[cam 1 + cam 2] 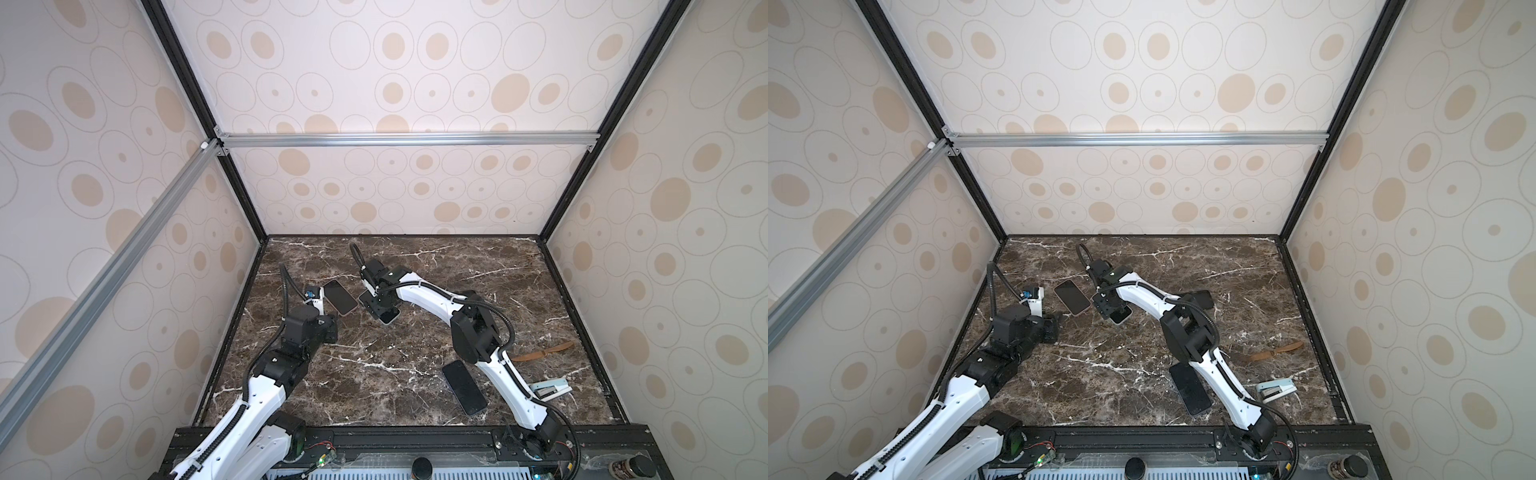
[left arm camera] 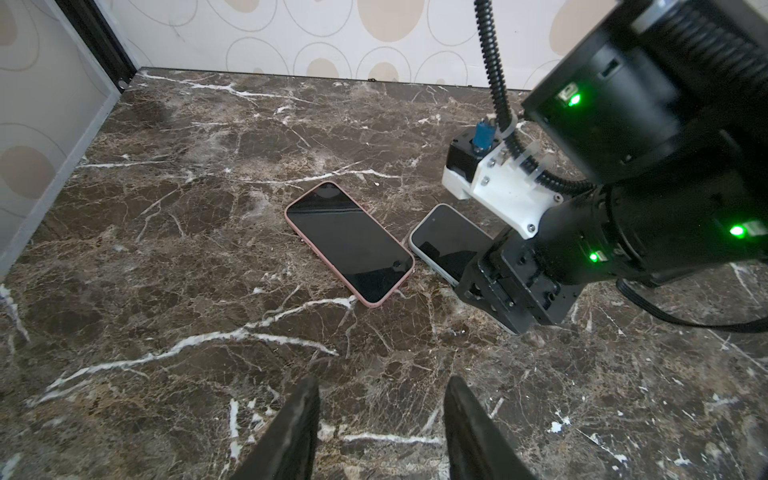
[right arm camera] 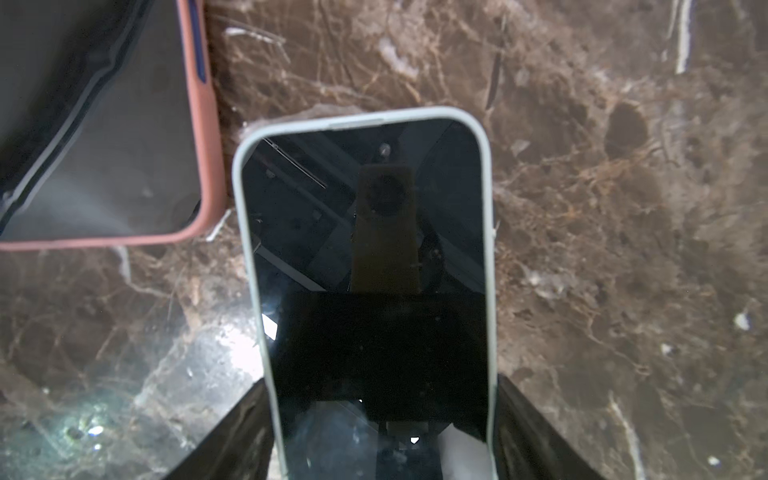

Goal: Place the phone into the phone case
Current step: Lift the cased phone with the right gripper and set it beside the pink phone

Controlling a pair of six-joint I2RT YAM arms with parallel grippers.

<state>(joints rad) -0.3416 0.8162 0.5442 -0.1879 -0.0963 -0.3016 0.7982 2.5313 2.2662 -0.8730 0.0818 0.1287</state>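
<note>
On a brown marble table [image 1: 478, 257] walled in by dotted panels, the left gripper [image 2: 382, 386] hangs well above the stone at the left side, its two fingers [image 2: 291, 432] spread apart with nothing between them. Just to its right in both top views, a pink-cased phone [image 1: 340, 297] [image 1: 1072, 297] lies flat, screen up, angled toward the back wall.

Beside it, near the middle of the table, sits the pale-cased phone [image 3: 365, 249] [image 2: 446, 241], also screen up, one corner almost meeting the pink case; whether the two touch cannot be told. The handset is seated inside its pale case, the rim showing all round the dark glass. The right gripper [image 3: 380, 382] [image 1: 380, 305] reaches in over it from the right, one finger [image 3: 232, 436] pressed against each long side of the case, clamped across the phone's width. The phone rests on the marble.

Farther right and nearer the front edge, a dark phone [image 1: 464, 387] [image 1: 1190, 388] lies face up beside the right arm. Beyond it, toward the right wall, lie a brown strap [image 1: 542, 351] and a pale blue stapler [image 1: 550, 390].
</note>
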